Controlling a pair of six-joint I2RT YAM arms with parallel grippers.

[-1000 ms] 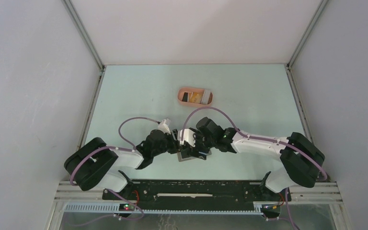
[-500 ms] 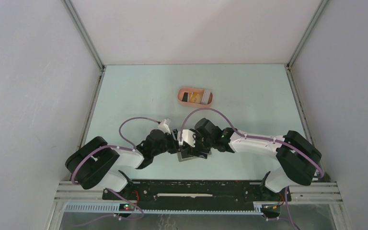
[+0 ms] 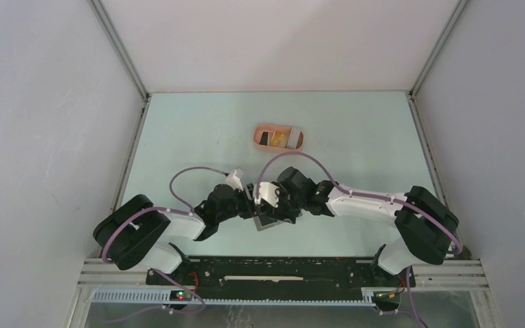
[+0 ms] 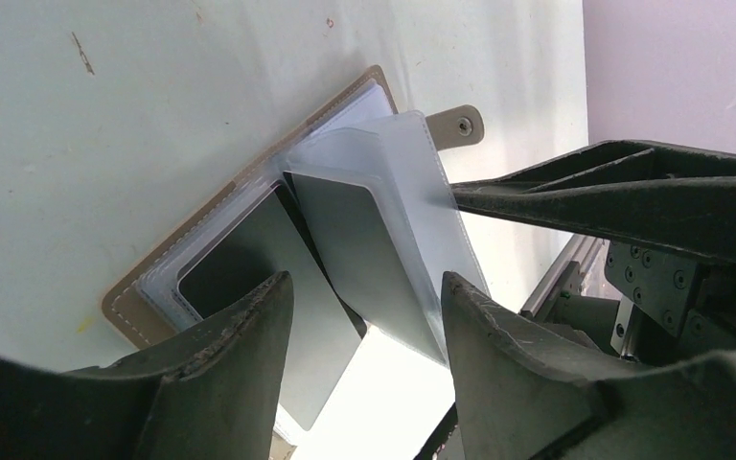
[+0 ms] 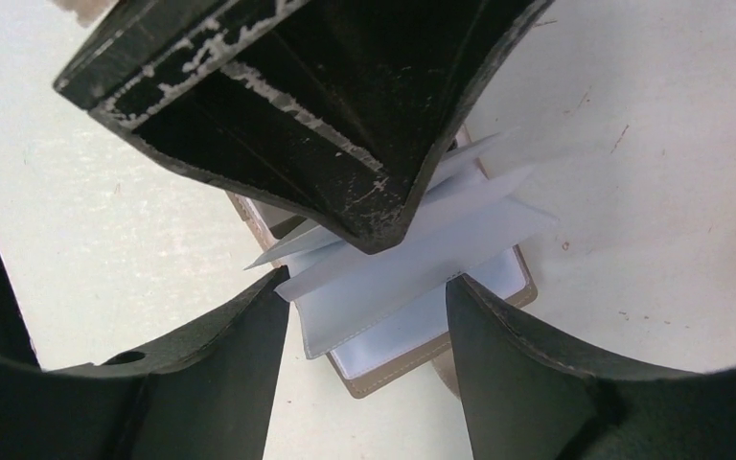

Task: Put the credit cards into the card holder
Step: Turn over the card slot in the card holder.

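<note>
The grey card holder [image 3: 266, 225] lies open on the table between my two grippers, its clear sleeves fanned up. In the left wrist view the holder [image 4: 249, 192] shows a dark card [image 4: 225, 273] in a sleeve and a pale grey card [image 4: 345, 244] partly inside a raised sleeve. My left gripper [image 4: 364, 311] is open, its fingers on either side of these cards. My right gripper [image 5: 364, 326] is open over the fanned sleeves [image 5: 412, 259], and one right finger [image 4: 556, 196] touches a sleeve edge. More credit cards [image 3: 277, 139] lie in the pink tray.
The salmon-pink oval tray [image 3: 258, 136] stands at mid-table, beyond the arms. Grey walls close the table in at left, right and back. A metal rail [image 3: 280, 268] runs along the near edge.
The right arm has shifted slightly over the holder. The left arm has barely moved.
</note>
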